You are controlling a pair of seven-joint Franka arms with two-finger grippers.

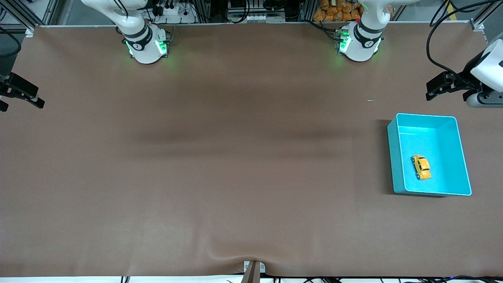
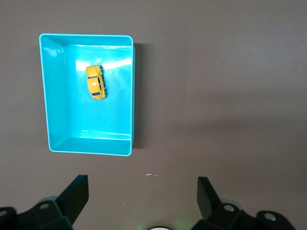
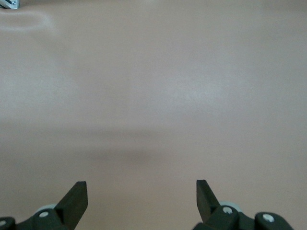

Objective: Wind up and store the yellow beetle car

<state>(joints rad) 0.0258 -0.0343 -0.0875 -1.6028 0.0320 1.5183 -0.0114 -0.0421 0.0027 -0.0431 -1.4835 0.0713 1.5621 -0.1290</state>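
Left tool (image 2: 142,191): fingers spread wide, nothing between them. It hangs in the air at the left arm's end of the surface (image 1: 220,165), over bare brown cover just beside the turquoise bin (image 1: 394,157) on the bin's base-ward edge. In the front view the tool (image 1: 434,87) shows as a dark bracket at the picture's edge.

Right tool (image 3: 142,191): fingers likewise spread wide and empty. It hangs at the right arm's end of the surface, over bare cover; in the front view only its dark body (image 1: 21,94) shows at the picture's edge. Both arms wait.

Turquoise bin: rectangular, open-topped, resting flat on the surface toward the left arm's end. Seen from the left wrist (image 2: 133,96), its walls are upright and its floor is glossy with reflected light.

Yellow beetle car (image 1: 421,167): inside the bin, upright on its wheels on the bin floor, apart from all four walls and in the half of the bin nearer to the front camera. Its long axis runs roughly along the bin's longer side, slightly skewed. From the left wrist (image 2: 96,82) the same skew shows. Which end is the nose cannot be told.

A small pale speck (image 1: 371,100) lies on the cover between the bin and the left arm's base.
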